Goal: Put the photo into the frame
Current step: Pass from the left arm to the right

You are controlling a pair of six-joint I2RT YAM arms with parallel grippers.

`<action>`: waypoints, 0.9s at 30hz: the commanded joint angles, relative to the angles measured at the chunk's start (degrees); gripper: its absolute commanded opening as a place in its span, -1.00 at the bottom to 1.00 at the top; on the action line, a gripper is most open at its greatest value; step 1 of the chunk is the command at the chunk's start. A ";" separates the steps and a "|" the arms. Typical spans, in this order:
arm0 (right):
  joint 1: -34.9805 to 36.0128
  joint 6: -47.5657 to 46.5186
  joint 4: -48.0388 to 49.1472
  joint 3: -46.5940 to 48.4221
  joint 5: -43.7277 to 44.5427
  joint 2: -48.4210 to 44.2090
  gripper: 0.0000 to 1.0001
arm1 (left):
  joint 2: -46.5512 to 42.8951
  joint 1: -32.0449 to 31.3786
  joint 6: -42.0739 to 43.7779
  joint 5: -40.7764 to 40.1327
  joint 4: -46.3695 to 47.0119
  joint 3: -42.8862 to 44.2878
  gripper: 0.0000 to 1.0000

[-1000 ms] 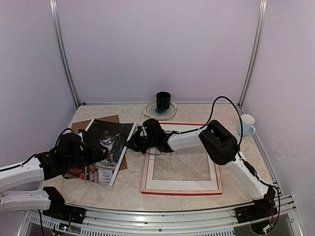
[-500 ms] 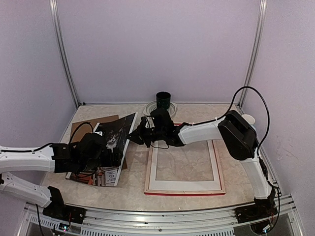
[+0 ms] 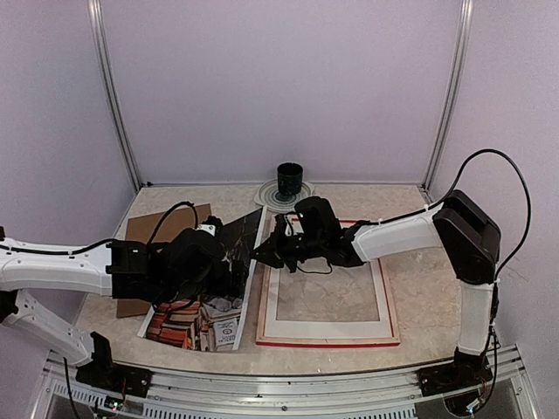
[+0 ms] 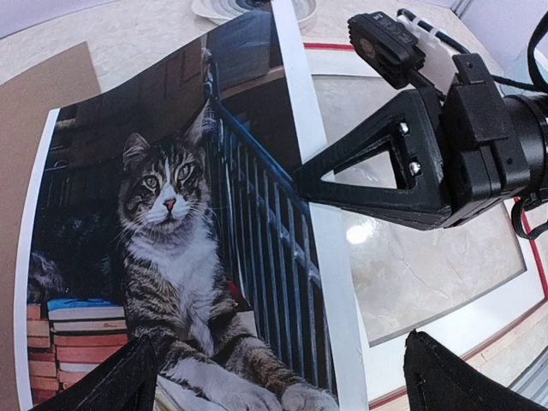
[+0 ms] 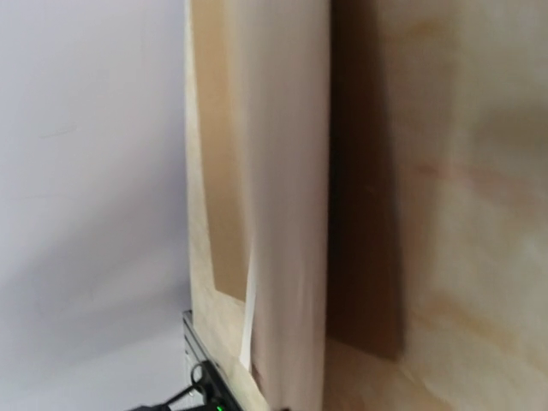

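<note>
The photo [image 4: 171, 223] was a paper print, thin enough to bow, with a satin sheen and a plain white border. The board [image 4: 43, 94] at its left was matt brown cardboard. The right gripper [image 4: 301, 181] was matt black plastic with small bright metal screws, on a smooth white plastic arm [image 3: 393, 234]. The frame [image 3: 325, 343] had a red painted near edge and a pale matt face. The table [image 3: 428, 288] was smooth and marbled, with glare inside the frame. The corner posts [image 3: 113, 96] were bare metal.
</note>
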 commanded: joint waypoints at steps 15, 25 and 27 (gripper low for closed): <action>-0.84 0.03 -1.99 -8.17 1.66 -9.31 -1.00 | 21.19 -8.91 3.59 -5.69 -12.34 18.71 0.98; -0.89 0.96 -0.38 -8.17 0.20 -8.05 -1.00 | 30.32 -10.76 2.82 -10.97 -22.84 26.10 0.78; -0.84 0.93 -0.27 -8.09 0.01 -7.98 -1.00 | 31.23 -11.01 2.44 -11.94 -24.20 26.90 0.69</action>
